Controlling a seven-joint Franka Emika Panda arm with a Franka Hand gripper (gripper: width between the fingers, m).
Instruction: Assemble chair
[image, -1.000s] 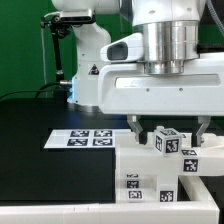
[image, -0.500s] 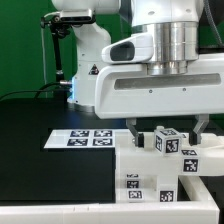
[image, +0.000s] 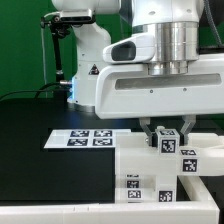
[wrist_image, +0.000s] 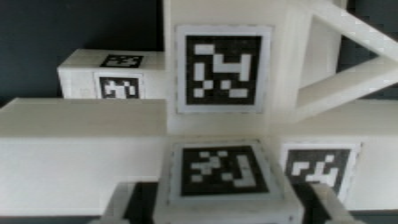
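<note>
Several white tagged chair pieces (image: 150, 170) stand grouped at the front of the exterior view's right. My gripper (image: 166, 133) reaches straight down over them, its fingers pressed against both sides of a small tagged cube-ended post (image: 168, 143) that stands on top of the group. In the wrist view the post (wrist_image: 222, 168) sits between the two fingers (wrist_image: 128, 200) of the gripper (wrist_image: 224, 206), which touch its sides. Beyond it, a long tagged piece (wrist_image: 222, 62) lies stretching away from a white crosspiece (wrist_image: 80, 125). A smaller tagged cube (wrist_image: 111, 80) and a slanted white bar (wrist_image: 347, 85) flank it.
The marker board (image: 85, 138) lies flat on the black table at the exterior view's left of the chair pieces. The arm's white base (image: 85, 55) stands behind it. A white rim (image: 60, 213) runs along the front edge.
The fingers stood wide apart on either side of the tagged post and have closed in onto it. The gripper body has stayed over the same spot.
</note>
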